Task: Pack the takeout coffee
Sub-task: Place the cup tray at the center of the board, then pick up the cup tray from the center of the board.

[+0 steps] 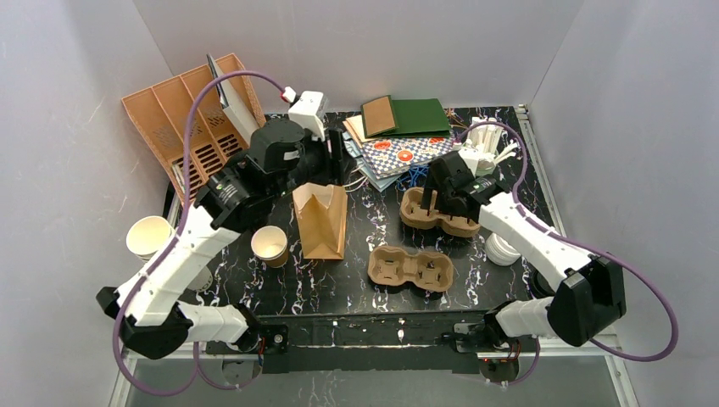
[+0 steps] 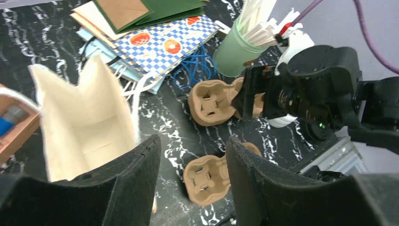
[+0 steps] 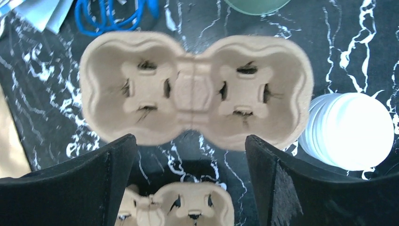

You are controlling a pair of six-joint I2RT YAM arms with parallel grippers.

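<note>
One takeout coffee cup, tan outside and white inside, stands open and without a lid left of the upright brown paper bag, whose open mouth shows in the left wrist view. My left gripper hovers open and empty by the bag's far rim. Over the far cardboard cup carrier my right gripper stands open, holding nothing. A second carrier lies nearer. White lids sit stacked at the right.
A stack of cream cups stands at the left edge. A wooden organizer leans at the back left. Flat bags and papers are piled at the back, beside a green cup of stirrers.
</note>
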